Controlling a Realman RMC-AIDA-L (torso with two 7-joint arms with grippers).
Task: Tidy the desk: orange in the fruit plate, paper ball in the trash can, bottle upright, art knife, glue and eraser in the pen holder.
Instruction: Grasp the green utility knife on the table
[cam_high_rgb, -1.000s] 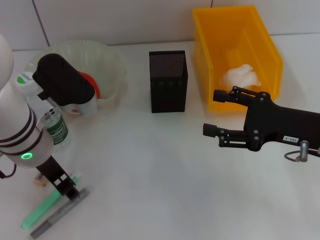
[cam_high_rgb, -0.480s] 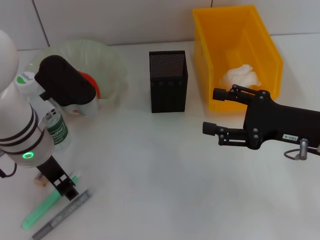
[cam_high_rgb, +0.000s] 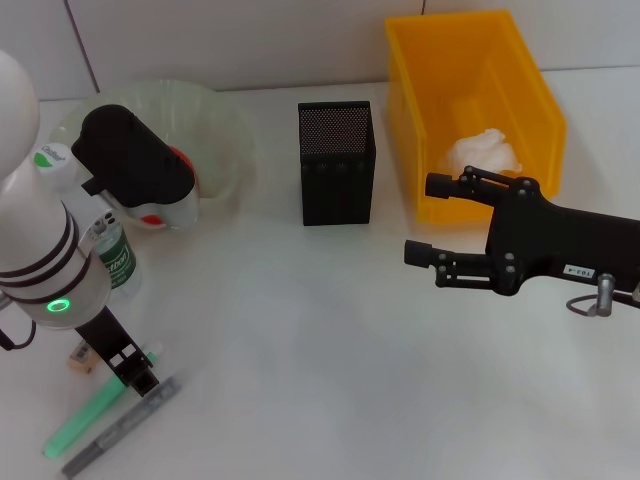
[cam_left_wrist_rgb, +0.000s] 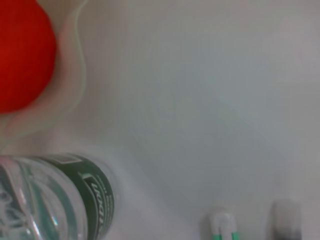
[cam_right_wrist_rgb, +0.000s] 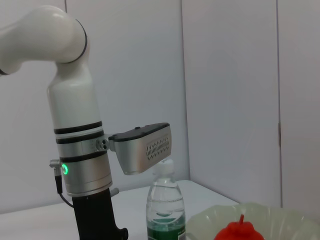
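- Left gripper (cam_high_rgb: 135, 378) is low at the near left, directly over the art knife (cam_high_rgb: 120, 427); whether its fingers are closed cannot be told.
- Art knife is grey and slim, its long axis running diagonally, beside the green glue (cam_high_rgb: 90, 410).
- Pen holder (cam_high_rgb: 337, 162) stands in the middle of the table.
- Right gripper (cam_high_rgb: 425, 220) hovers open, much farther away.

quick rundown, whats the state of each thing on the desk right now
orange: in the fruit plate
paper ball: in the trash can
bottle: upright
glue: lying flat
art knife: lying flat
left gripper: over the glue
right gripper: open, empty
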